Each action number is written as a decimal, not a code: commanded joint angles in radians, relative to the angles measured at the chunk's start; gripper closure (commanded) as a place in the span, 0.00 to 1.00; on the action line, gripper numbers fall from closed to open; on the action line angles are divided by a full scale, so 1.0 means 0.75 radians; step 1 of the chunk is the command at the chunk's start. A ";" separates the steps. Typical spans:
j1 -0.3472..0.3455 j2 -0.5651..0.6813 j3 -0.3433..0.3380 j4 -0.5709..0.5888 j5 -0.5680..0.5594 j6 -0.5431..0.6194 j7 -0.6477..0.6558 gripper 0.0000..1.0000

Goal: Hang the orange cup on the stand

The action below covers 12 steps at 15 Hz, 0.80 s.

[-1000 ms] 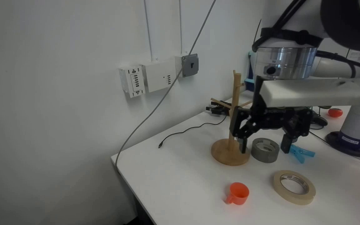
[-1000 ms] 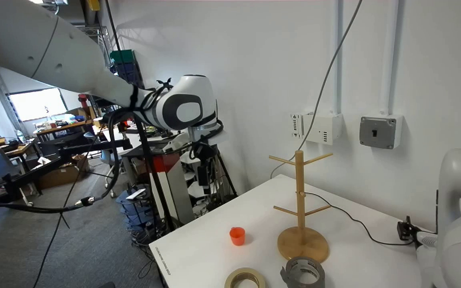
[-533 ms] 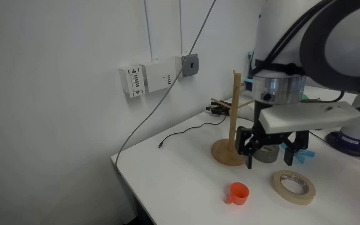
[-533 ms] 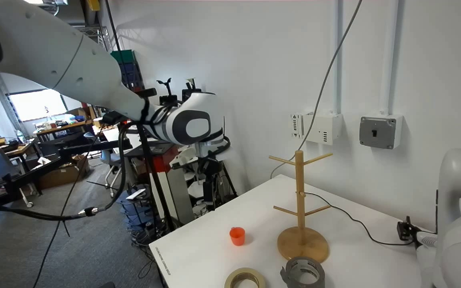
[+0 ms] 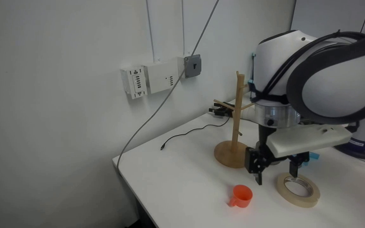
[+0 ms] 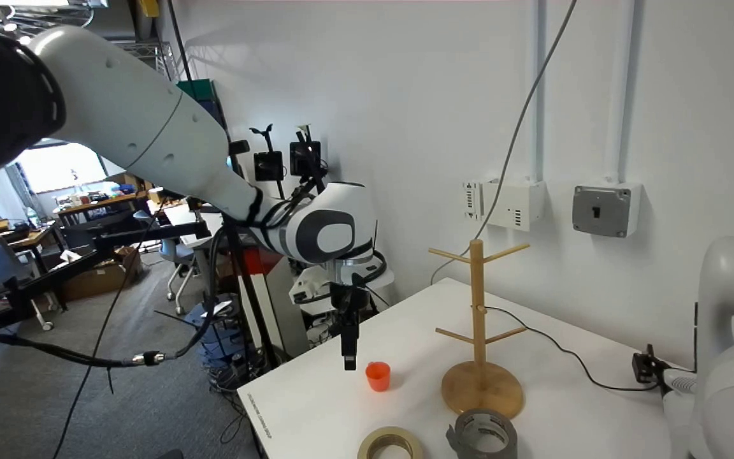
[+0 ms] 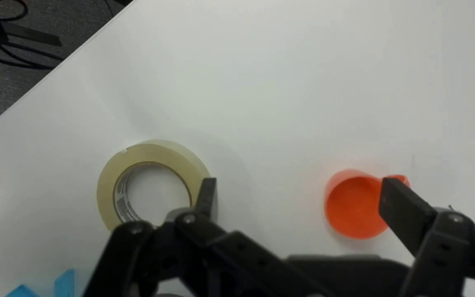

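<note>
Orange cup (image 7: pixel 355 208): upright on the surface (image 5: pixel 176 177), mouth up, handle out to one side; so set, it should offer its wall to a grip from above and leave the handle free for a peg.
Stand (image 6: pixel 478 306): pole upright on a round base, visible pegs bare and slanting upward, presumably so a hung handle slides inward.
Claw (image 5: pixel 276 176): pointing down above the surface, fingers (image 5: pixel 259 179) wide apart, nothing held; likely spread so one can pass on each side of the cup.
Tan tape ring (image 7: pixel 106 185): flat near the cup, probably no part of the job, though one finger overlaps its edge in the wrist view.
Cup from claw: apart from the fingertips in both exterior views, seemingly lower; in the wrist view it sits off-centre, its handle side partly behind the other finger, so a sideways shift seems due before lowering.
</note>
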 commanded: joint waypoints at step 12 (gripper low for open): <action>0.006 0.146 -0.066 0.019 0.013 0.322 -0.347 0.00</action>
